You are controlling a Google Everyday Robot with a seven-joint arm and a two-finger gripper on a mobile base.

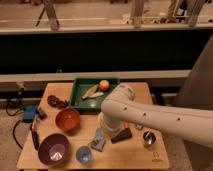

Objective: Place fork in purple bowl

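White arm stooped over the wooden table, right of the purple bowl

The arm (pixel 150 117) slants in from the right, well right of the purple bowl (pixel 54 149). Its gripper (pixel 107 131) hangs low over the table (pixel 131 156), above and right of the bowl. It is shut, but I cannot tell its load. The bowl sits at the front left corner, close to both edges. The fork cannot be made out, so neither can its axis. The blue cup (pixel 84 154) sits just right of the bowl.
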